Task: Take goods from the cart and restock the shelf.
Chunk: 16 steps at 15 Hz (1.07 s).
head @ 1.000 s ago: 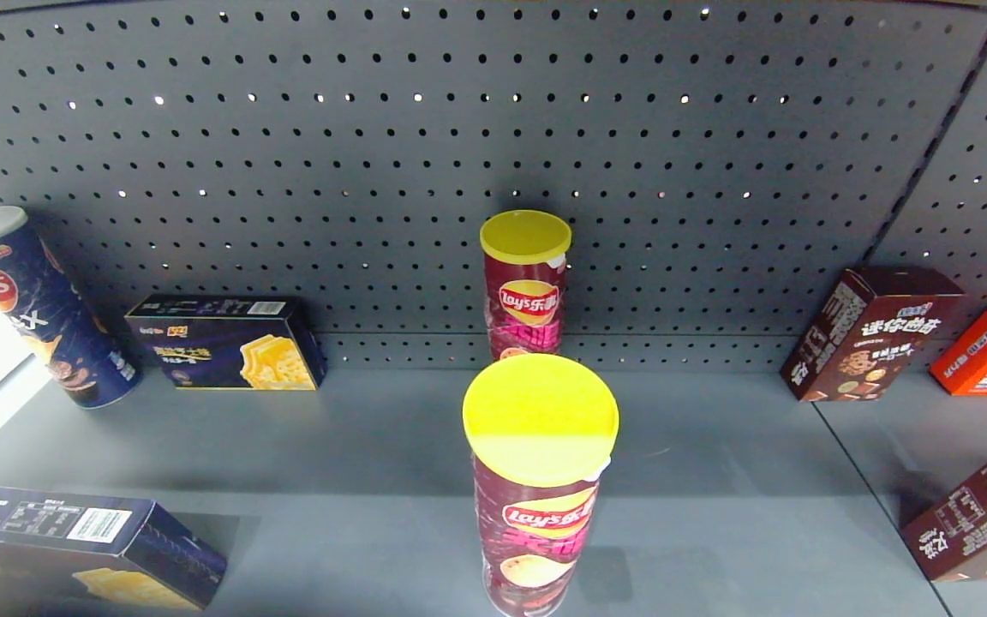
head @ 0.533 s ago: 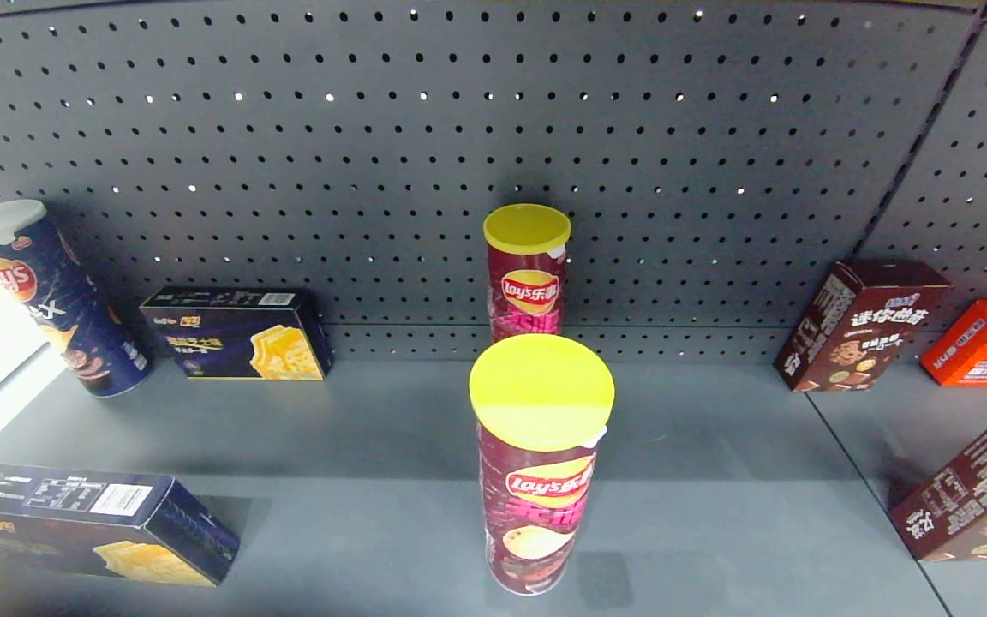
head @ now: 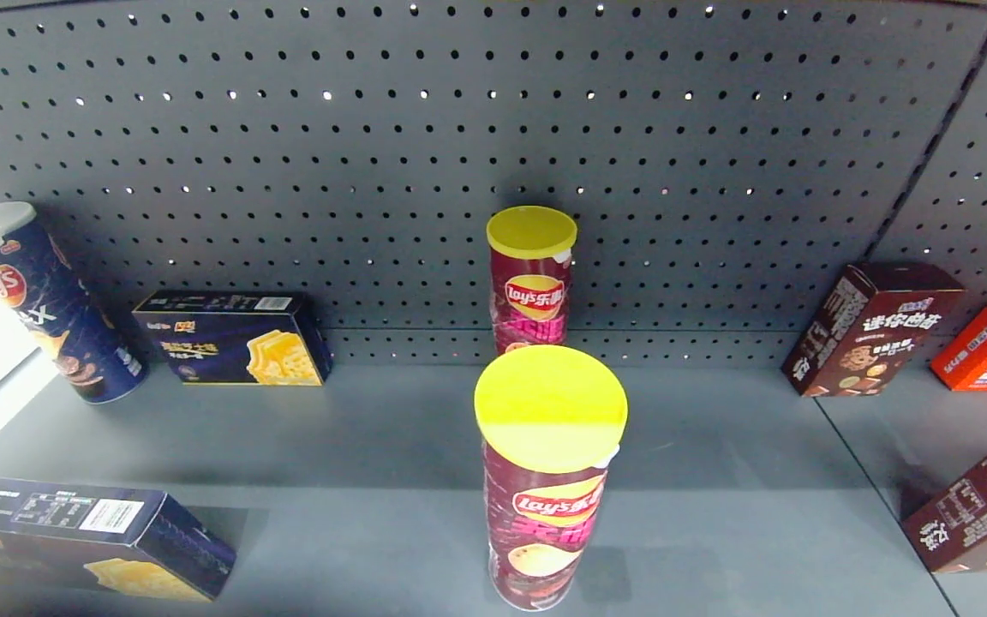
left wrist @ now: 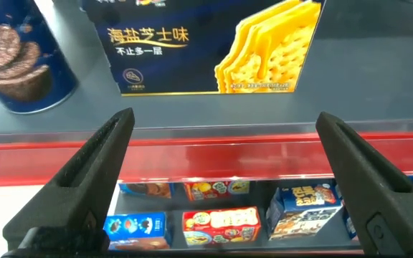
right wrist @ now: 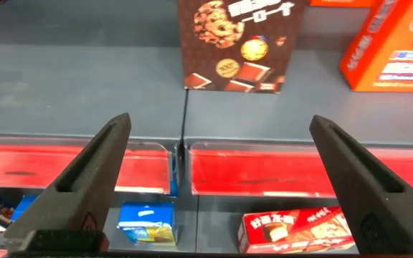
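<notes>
Two maroon chip cans with yellow lids stand upright mid-shelf, one near the front [head: 549, 480] and one against the pegboard [head: 532, 278]. My left gripper [left wrist: 224, 193] is open and holds nothing; it hangs before the shelf's red front strip [left wrist: 214, 154], facing a dark blue cracker box [left wrist: 214, 46] and a dark blue can [left wrist: 20, 64]. My right gripper [right wrist: 221, 190] is open too, with nothing between its fingers, in front of the red strip [right wrist: 264, 172] below a brown cookie box [right wrist: 235, 43] and an orange box [right wrist: 393, 43].
On the grey shelf [head: 356, 446] stand a dark blue can [head: 39, 304], two dark blue cracker boxes [head: 232, 337] [head: 91, 536], brown boxes [head: 875, 330] [head: 986, 501] and an orange box [head: 986, 347]. Small goods [left wrist: 221, 226] [right wrist: 292, 229] fill the lower shelf.
The head camera has shifted slightly, so the whole picture has drifted. The goods on the shelf keep their places relative to each other.
</notes>
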Tool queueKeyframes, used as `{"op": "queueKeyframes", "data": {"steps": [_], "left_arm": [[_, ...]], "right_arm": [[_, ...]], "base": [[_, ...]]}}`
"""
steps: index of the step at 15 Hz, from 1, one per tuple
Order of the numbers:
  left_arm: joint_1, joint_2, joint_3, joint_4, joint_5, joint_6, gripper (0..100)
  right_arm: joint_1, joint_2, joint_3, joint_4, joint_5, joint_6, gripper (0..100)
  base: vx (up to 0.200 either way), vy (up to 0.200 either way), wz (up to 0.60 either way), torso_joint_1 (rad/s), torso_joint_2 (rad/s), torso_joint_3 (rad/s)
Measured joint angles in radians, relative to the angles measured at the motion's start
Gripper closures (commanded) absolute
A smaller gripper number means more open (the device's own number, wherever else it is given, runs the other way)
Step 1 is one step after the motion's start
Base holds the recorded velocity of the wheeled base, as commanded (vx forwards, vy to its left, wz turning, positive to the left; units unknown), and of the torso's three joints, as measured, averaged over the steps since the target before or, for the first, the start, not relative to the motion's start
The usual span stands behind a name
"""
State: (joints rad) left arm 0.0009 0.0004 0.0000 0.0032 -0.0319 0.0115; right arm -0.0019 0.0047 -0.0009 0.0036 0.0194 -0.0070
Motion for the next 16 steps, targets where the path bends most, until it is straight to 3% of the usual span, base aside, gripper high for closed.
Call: {"op": "queueKeyframes", "data": {"steps": [16], "left_arm": [[0.0,0.0,0.0,0.0,0.0,-0.001,0]], "right_arm": [[0.0,0.0,0.0,0.0,0.0,-0.002,0]], "base": [[0.0,0.0,0.0,0.0,0.0,0.0]]}}
